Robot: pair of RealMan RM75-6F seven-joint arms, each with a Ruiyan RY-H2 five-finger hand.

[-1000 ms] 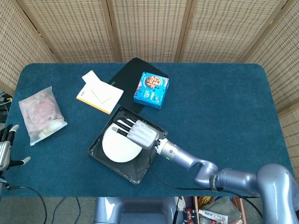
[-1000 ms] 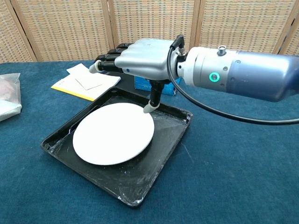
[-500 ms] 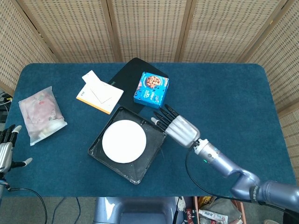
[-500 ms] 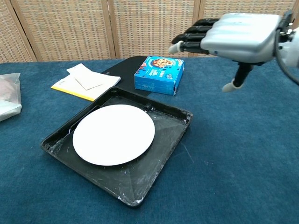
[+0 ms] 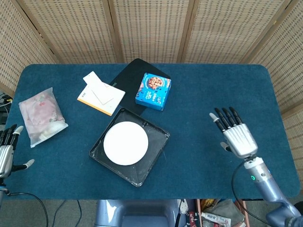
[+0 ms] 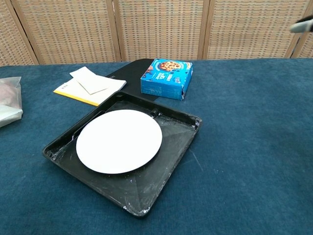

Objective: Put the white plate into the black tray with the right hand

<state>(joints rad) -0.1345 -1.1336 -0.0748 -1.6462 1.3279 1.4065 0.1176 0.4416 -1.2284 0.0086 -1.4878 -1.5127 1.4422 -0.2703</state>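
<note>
Head view shows the plate lying flat in the tray near the counter's front edge, the right hand empty, fingers spread, so placing looks done; nothing remains but resting.

Support: rectangular table covered in dark blue carpet-like cloth.
Centre front: square black plastic tray, scuffed with white marks, set at an angle to the table edges.
Behind the tray: flat black mat; a blue cardboard cookie box lies on its right part.
Left of the mat: yellow-edged white notepad.
Far left: clear plastic bag with pink and white contents.
</note>
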